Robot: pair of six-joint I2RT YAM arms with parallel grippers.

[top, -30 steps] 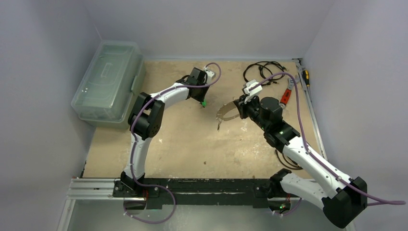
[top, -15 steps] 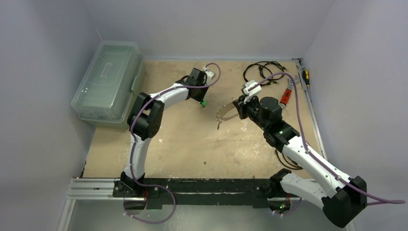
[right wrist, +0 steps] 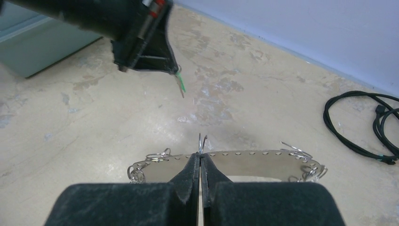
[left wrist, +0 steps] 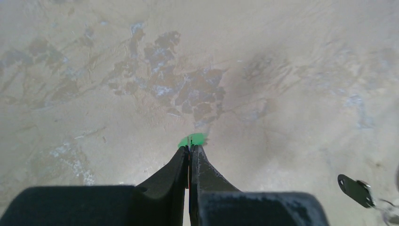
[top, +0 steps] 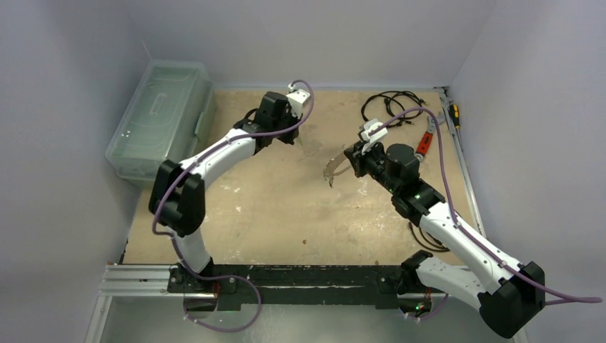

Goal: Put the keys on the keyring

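My left gripper [left wrist: 190,148] is shut on the green-tagged key [left wrist: 193,139], held above the bare table. In the right wrist view this gripper [right wrist: 170,69] hangs at upper left with the green key [right wrist: 180,83] pointing down. In the top view it [top: 291,137] is left of the keyring. My right gripper [right wrist: 200,159] is shut on the rim of the silvery keyring [right wrist: 263,164], beside an upright split ring [right wrist: 202,142]. The keyring [top: 334,169] is held above the table. A black-tagged key [left wrist: 355,189] shows at lower right. A red-handled tool [top: 423,145] lies behind the right arm.
A clear plastic box [top: 161,121] stands at the far left. Black cable coils [top: 389,107] lie at the back right, also seen in the right wrist view [right wrist: 362,122]. A screwdriver [top: 454,114] lies along the right wall. More cable [top: 423,237] lies by the right arm.
My left arm has swung its elbow out to the left and its wrist has moved back and left, carrying the green key away from the keyring. The keyring has tilted slightly.
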